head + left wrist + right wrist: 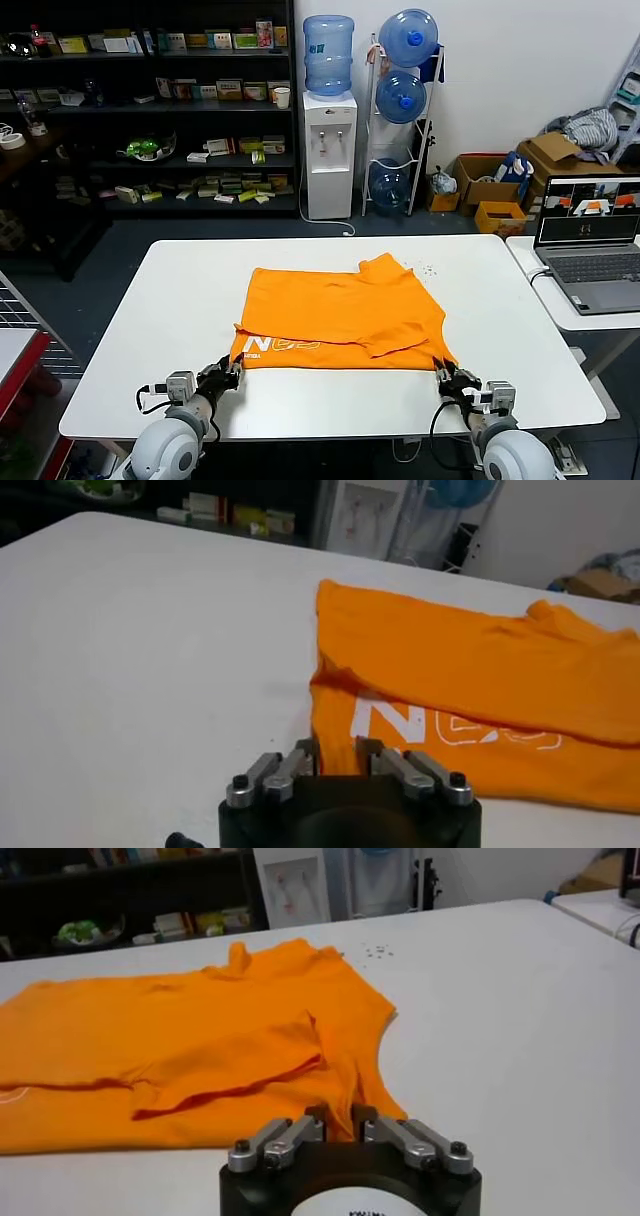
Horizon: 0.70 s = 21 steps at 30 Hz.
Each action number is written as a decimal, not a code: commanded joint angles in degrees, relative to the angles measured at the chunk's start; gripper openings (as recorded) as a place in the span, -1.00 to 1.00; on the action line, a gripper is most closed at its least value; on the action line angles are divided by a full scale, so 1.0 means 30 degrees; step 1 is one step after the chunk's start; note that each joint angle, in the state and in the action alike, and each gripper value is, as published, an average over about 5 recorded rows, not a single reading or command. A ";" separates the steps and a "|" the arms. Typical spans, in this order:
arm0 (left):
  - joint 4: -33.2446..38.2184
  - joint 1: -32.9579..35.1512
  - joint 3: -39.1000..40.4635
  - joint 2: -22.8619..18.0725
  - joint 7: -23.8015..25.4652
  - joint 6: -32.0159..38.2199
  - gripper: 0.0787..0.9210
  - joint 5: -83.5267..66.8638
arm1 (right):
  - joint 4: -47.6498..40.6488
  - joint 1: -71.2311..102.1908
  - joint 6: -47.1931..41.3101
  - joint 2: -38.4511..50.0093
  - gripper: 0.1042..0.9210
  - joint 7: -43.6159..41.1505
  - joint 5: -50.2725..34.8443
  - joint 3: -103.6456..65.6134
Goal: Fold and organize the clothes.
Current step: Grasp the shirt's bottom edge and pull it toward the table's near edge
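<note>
Two grippers at the near edge of the white table [130,300], one at each near corner of the orange T-shirt [340,315]. Left gripper [232,371] closed on the near left corner of the cloth, right gripper [441,374] closed on the near right corner; in both wrist views a thin strip of orange fabric pinched between the fingers, so clamped on the T-shirt and not merely beside it. Probably held at both corners together to keep the hem straight and level, ready to be lifted and carried over toward the far side as one even fold. T-shirt spread flat in the middle of the table, already narrowed, with one sleeve [235,1063] turned inward on top of the body and white lettering [450,725] facing up near the left corner. Collar not clearly visible, maybe at the raised bump on the far edge, hard to tell. Lettering partly covered by the folded layer, so not readable in full. Very tips of the fingers hidden under the cloth, so not possible to say how much fabric, or how many layers, sits inside each grip. Some tiny specks [430,268] on the table just beyond the far right corner, too small to identify. Laptop [590,240] on a side table to the right, well apart from the work.
</note>
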State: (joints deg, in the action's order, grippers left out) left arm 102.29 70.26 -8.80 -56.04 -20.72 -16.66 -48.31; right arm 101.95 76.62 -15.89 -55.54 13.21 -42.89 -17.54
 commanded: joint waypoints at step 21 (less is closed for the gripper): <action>0.4572 0.2858 -0.1514 0.2875 -0.1880 -0.0442 -0.97 -0.4327 | 0.5299 0.7518 0.0421 0.2514 -0.95 0.0855 -0.1779 -0.3209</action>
State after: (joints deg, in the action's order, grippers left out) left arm 110.41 74.97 -12.10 -50.74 -24.47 -17.60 -55.60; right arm 112.68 88.84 -14.79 -50.03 15.32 -47.02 -23.63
